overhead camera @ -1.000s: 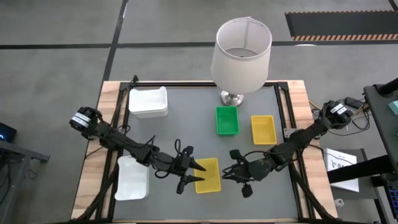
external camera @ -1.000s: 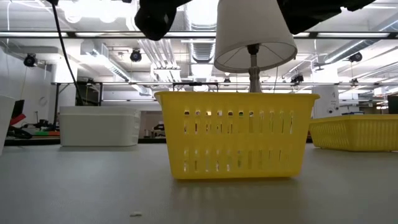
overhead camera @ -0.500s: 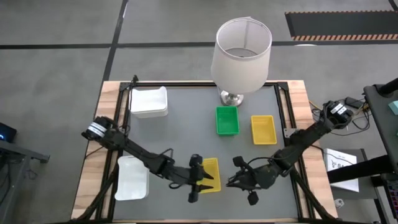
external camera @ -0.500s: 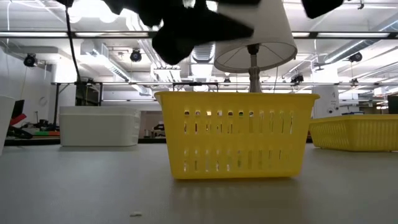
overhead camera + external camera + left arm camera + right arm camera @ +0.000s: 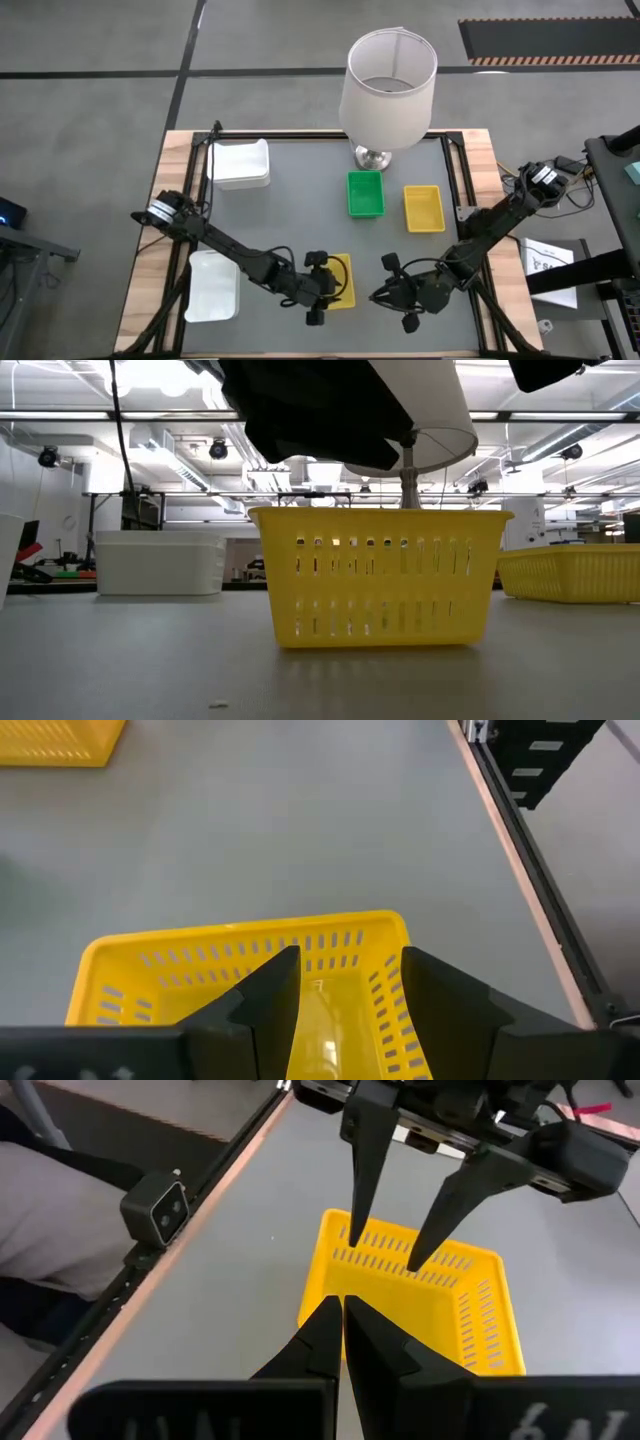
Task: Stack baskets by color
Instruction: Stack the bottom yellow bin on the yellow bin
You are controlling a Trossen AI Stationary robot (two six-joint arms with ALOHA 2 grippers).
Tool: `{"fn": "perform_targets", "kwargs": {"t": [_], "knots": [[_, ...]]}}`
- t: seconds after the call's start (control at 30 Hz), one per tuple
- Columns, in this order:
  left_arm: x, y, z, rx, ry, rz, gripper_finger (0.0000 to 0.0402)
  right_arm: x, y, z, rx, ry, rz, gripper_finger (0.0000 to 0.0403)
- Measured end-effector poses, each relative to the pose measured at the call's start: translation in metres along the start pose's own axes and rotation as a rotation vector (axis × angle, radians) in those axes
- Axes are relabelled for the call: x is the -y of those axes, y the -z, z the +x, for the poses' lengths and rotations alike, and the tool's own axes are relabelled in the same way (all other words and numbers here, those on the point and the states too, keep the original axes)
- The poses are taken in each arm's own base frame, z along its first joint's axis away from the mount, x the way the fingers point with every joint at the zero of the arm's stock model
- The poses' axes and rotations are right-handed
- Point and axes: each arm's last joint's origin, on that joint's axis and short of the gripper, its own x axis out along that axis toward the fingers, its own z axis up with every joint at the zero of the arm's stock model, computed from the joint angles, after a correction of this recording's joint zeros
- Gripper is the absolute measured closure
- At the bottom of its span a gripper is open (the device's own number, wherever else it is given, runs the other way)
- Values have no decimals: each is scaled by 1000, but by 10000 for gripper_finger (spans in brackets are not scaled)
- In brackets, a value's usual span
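Two grippers work at the table's front edge: the left gripper [image 5: 318, 296] hangs over the near yellow basket [image 5: 336, 282] with its jaws apart, both fingers above its inside without yet gripping, while the right gripper [image 5: 378, 296], jaws pressed together and empty, waits just beside that basket. To do this well, I judge the left should sink until one short wall sits deep between its fingers [image 5: 358, 1170], close firmly, then lift level. Farther back, a second yellow basket [image 5: 422, 207] beside the green basket [image 5: 365, 193] looks like the stacking spot.
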Motion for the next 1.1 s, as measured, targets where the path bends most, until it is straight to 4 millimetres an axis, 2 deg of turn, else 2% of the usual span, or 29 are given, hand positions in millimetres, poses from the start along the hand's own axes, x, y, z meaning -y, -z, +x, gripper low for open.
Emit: {"fn": "perform_targets", "kwargs": {"t": [0.67,0.77,0.93,1.1], "knots": [[-6,10,6,-5,-100,8,242,0,2,0,-18,2,26,394],[-4,10,6,-11,-50,2,242,0,2,0,-19,1,25,394],[8,4,4,26,140,-19,242,0,2,0,-19,1,25,394],[15,7,2,5,167,-49,242,0,2,0,-19,1,25,394]]}}
